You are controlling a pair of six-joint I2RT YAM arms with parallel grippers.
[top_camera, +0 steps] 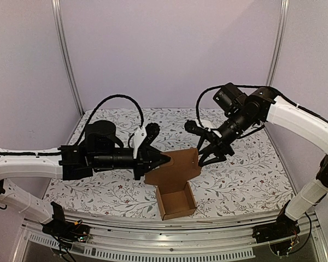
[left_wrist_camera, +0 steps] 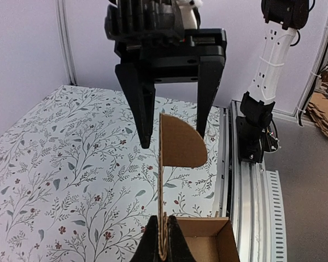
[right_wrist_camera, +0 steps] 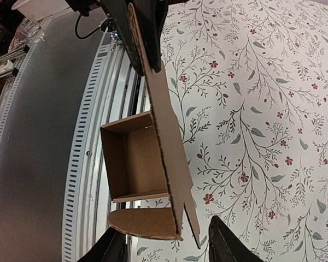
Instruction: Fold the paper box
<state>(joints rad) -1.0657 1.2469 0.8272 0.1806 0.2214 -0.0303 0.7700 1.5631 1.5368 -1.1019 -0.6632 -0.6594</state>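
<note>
The paper box (top_camera: 175, 200) is brown cardboard, with its open tray hanging above the table near the front edge. Its lid panel (top_camera: 175, 166) stands up behind the tray. My left gripper (top_camera: 163, 160) is shut on the lid's left edge, and the left wrist view shows its fingertips (left_wrist_camera: 153, 248) pinching the edge-on panel (left_wrist_camera: 163, 180). My right gripper (top_camera: 208, 155) is open at the lid's right end. In the right wrist view its fingers (right_wrist_camera: 229, 245) stand either side of the lid (right_wrist_camera: 164, 109) and the rounded side flap (right_wrist_camera: 145, 222), without touching them.
A floral cloth (top_camera: 246, 180) covers the table. A slotted metal rail (top_camera: 208, 222) runs along the near edge, just in front of the tray. Pale walls with two upright posts (top_camera: 68, 60) close off the back and sides.
</note>
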